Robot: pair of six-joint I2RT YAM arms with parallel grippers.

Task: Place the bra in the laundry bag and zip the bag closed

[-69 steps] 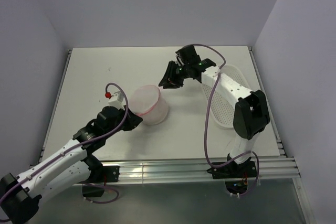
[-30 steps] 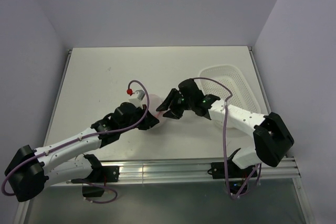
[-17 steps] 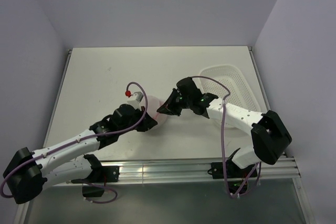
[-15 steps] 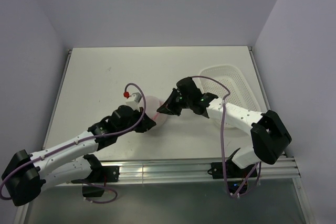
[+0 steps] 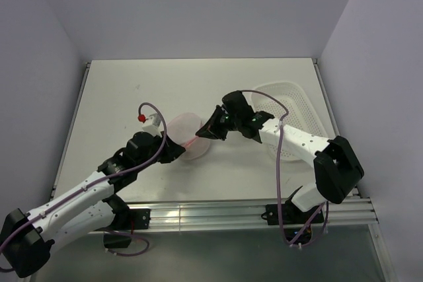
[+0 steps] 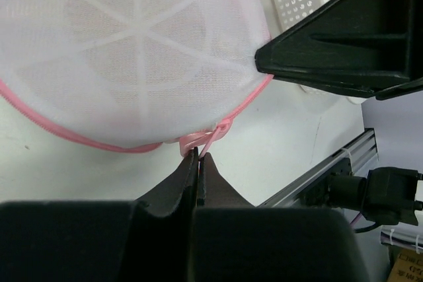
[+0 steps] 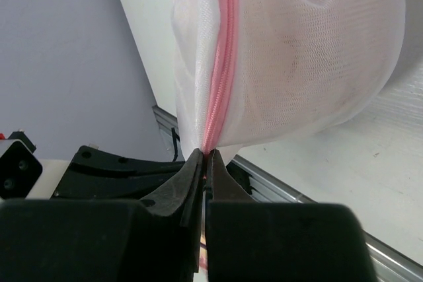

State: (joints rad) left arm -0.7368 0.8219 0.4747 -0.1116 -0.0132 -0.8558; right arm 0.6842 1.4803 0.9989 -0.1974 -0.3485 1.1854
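1. The laundry bag point(image 5: 187, 133) hangs at the centre of the top view, with the left gripper point(image 6: 198, 156) at its lower left and the right gripper point(image 7: 205, 158) at its upper right.
2. The left fingers are pressed together on the pink zipper pull point(image 6: 201, 140); the right fingers pinch the bag's rim.
3. The zipper point(image 7: 223, 51) runs straight up from the right fingertips, probably the line the pull must follow.
4. Through the white domed mesh shows a peach tint, probably the bra point(image 7: 317, 57).

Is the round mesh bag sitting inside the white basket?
No, the laundry bag is outside the basket, off to its left over the table.
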